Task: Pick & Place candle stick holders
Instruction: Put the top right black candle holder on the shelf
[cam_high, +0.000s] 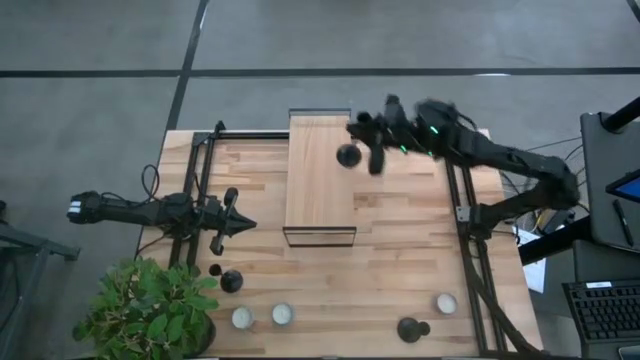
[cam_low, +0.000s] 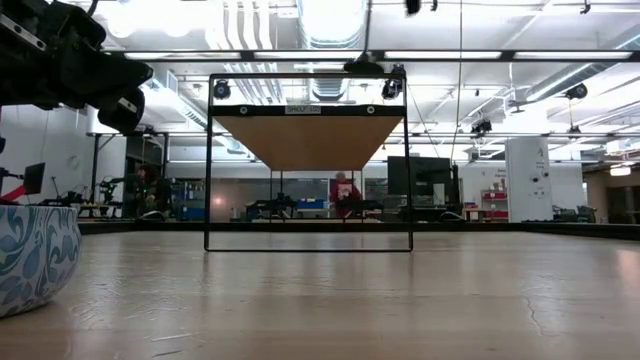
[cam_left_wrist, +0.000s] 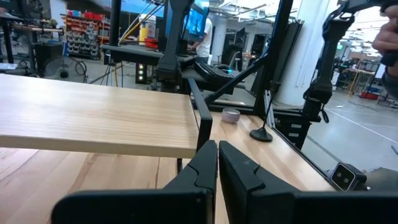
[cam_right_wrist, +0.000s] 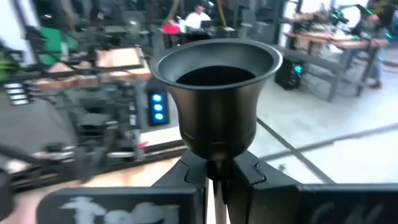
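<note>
Grey floor (cam_high: 100, 40), bright ceiling lights (cam_low: 330, 15)

3 black candle stick holders: one (cam_high: 348, 156) was held over the raised shelf; two, (cam_high: 231, 281) and (cam_high: 410, 328), sat at worktop's near edge.

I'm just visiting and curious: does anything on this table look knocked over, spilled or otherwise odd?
No: a black candle stick holder near the table's front edge, by a white tealight, stands upright. Another holder stands by the plant. The right gripper holds a third over the raised wooden shelf. Nothing looks spilled.
</note>
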